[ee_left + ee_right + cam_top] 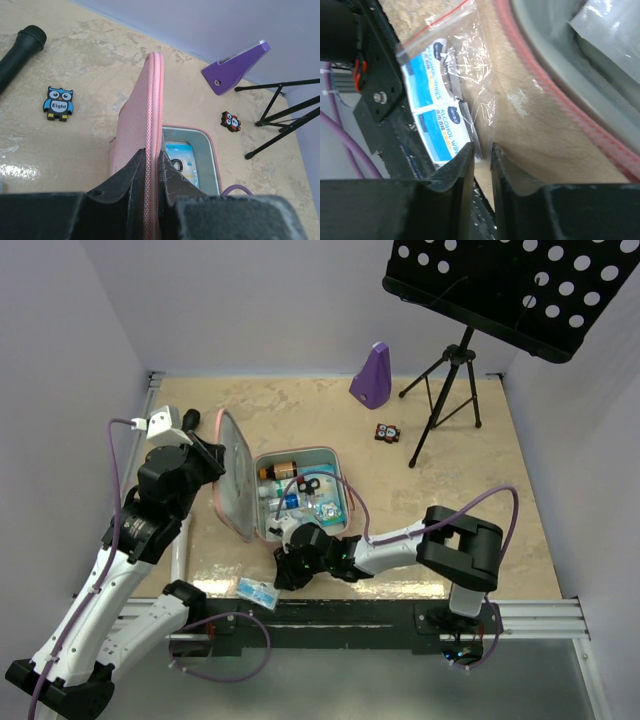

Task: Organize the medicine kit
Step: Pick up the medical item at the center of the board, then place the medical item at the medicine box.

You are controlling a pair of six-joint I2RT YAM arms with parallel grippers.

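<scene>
The pink medicine kit [340, 462] lies open mid-table, its grey tray holding a bottle and several packets. My left gripper [152, 157] is shut on the rim of the kit's lid [145, 100] and holds the lid [232, 475] upright. My right gripper [280, 570] is low at the table's near edge, just in front of the kit. Its jaws have closed to a narrow gap over the clear edge of a zip bag of alcohol wipes [440, 110]. That bag [257, 590] lies half over the table's edge by the rail.
A purple metronome [372, 372] stands at the back. A black music stand [450, 390] spreads its tripod legs at the back right, with a small red owl tile [386, 432] near them. A blue owl tile [59, 103] and a black microphone [20, 50] lie left of the lid.
</scene>
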